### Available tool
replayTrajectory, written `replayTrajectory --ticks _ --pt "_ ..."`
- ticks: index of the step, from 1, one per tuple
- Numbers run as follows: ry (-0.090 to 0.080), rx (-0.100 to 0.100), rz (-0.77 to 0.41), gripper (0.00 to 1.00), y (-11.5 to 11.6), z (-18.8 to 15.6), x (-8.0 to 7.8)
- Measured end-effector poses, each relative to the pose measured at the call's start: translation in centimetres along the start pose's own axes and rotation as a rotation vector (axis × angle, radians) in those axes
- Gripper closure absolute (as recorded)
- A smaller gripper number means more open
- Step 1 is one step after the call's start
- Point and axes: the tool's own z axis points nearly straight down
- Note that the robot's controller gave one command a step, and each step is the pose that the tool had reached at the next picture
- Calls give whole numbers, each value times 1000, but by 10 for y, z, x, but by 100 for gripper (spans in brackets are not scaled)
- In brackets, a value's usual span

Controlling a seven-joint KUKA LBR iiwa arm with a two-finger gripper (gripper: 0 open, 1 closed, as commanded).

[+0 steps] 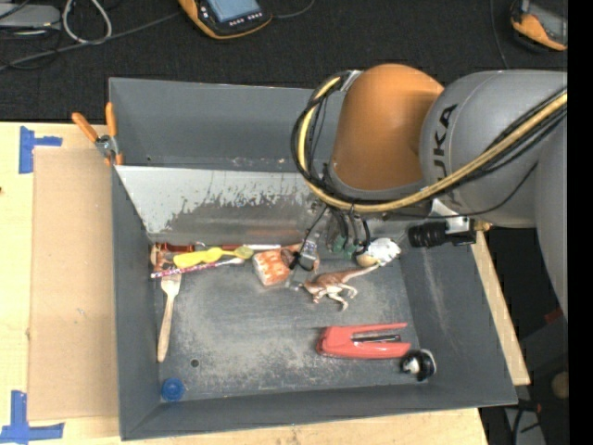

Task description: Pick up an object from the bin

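My gripper [313,245] hangs low over the middle of the bin, near the back wall, mostly hidden under the arm's orange cover. Just below it lies a small brown toy dinosaur [330,288] on its side. To the gripper's left sits an orange and white block [271,267], close to it. A white rounded thing [382,250] lies to its right, partly under the arm. I see nothing held in the gripper.
A yellow and pink stick-like bundle [206,260] lies along the back left. A wooden fork [167,310] lies along the left wall, with a blue cap [172,389] in the front left corner. A red stapler [363,341] and a black round piece [419,365] lie at the front right.
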Motion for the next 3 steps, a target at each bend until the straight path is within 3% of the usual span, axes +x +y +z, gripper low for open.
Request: replayTrajectory --ticks 1,2,3 --pt "-6 -2 -80 0 0 77 -3" --pt "-2 -2 -114 0 -54 103 -12" --pt "1 -1 -174 0 -37 117 -17"
